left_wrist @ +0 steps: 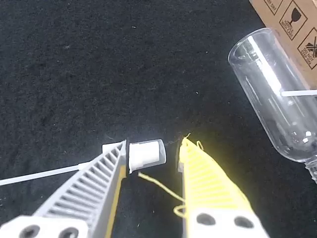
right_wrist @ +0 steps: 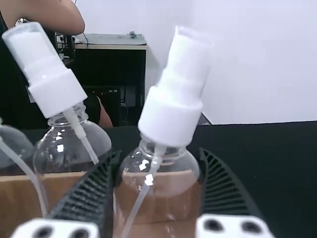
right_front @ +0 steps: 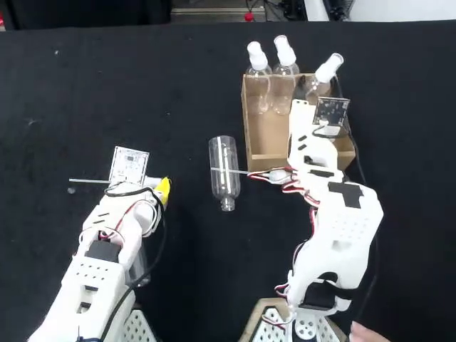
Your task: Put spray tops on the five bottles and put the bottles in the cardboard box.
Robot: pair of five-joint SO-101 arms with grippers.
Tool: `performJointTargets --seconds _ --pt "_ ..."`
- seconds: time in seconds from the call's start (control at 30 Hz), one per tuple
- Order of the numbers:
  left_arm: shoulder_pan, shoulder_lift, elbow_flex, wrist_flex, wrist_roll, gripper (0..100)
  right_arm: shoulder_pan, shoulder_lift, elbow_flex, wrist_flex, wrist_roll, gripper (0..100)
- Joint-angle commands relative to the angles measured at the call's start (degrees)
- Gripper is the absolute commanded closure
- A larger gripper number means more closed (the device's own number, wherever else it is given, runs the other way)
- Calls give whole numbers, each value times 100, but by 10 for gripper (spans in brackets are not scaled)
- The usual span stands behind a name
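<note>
Your left gripper [left_wrist: 153,145] had its fingers [left_wrist: 208,183] spread around the spray top [left_wrist: 145,152] on the bench [right_front: 107,85], with the uncapped bottle [right_front: 224,171] lying right of it at the high view's centre, neck toward the bottom edge, while the right gripper [right_wrist: 159,152] pinched a capped bottle [right_wrist: 158,188] at the cardboard box [right_front: 267,142].

Open far left, tight by the box.
The black cloth surface [right_front: 107,78] lies open at far left. A clear plastic bottle [right_front: 224,167] on its side bars the lane left of the brown cardboard box [right_front: 246,121]. Two upright spray-topped bottles [right_front: 259,85] and a tilted third bottle [right_front: 328,70] fill the box's far end, and the white right arm [right_front: 342,214] overhangs its right side; its near-left floor is free.
</note>
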Motion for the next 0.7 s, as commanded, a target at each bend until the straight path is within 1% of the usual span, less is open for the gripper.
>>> performJointTargets --seconds 0.0,0.17,0.4,0.6,0.67 --pt "13 -79 -40 -123 9 834 -114 -101 -31 -158 9 865" --pt "4 -79 -40 -123 9 834 -18 -110 -40 -167 9 867" --pt "22 -79 -48 -123 9 834 211 -110 66 -545 9 867" --pt "4 -79 180 -607 9 834 176 -110 180 -563 9 867" --pt "4 -79 198 -642 9 834 185 -110 180 -563 9 865"
